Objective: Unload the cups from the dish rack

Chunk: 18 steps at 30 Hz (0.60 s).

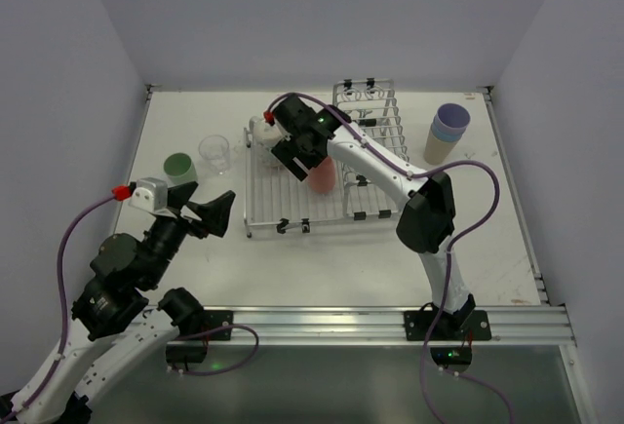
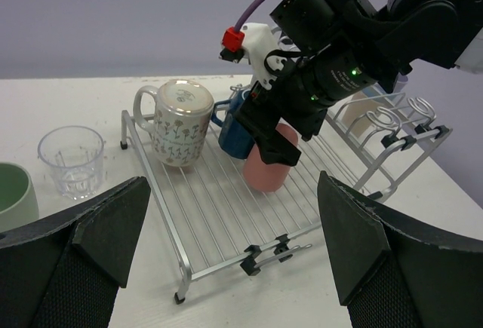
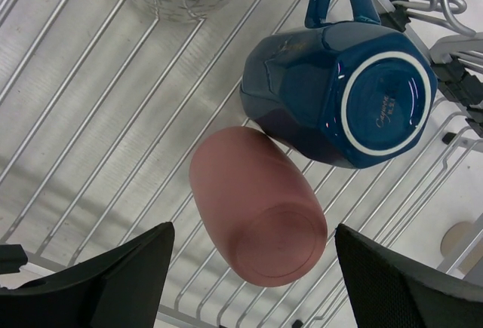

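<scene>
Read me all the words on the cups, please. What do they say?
Dark blue mug, on its white-ringed base: curly writing, too small and blurred to read.
Flowered cream mug: pictures only, no words.
Pink cup, clear cup, rack: no writing shows.

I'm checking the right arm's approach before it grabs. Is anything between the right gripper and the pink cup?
Nothing visible. The open right gripper hangs directly over the pink cup, which stands upside down on the dish rack's flat grid. The dark blue mug sits close beside the cup, so one finger may have little room there.
</scene>
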Available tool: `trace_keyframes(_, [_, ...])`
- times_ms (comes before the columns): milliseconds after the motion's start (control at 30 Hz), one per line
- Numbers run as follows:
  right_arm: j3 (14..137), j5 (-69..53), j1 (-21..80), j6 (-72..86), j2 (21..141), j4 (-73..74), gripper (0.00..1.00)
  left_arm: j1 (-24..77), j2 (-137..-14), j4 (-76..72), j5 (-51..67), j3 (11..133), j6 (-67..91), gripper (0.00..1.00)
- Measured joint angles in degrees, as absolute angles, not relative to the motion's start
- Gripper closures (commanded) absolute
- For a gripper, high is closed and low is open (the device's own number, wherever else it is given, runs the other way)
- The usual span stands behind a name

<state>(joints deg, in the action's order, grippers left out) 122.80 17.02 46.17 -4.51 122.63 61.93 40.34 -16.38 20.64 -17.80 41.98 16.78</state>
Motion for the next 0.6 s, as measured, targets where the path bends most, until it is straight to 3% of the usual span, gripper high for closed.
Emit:
trace_keyframes(433, [121.97, 17.08, 46.06, -4.99, 125.23, 61.69, 0.07, 40.64, -16.34, 20.62, -17.91, 41.95, 16.75, 0.00])
trace_keyframes(600, [121.97, 17.06, 46.06, -5.02, 126.69, 61.71, 0.10, 40.64, -16.16, 20.64, -18.04, 41.71, 16.75, 0.00])
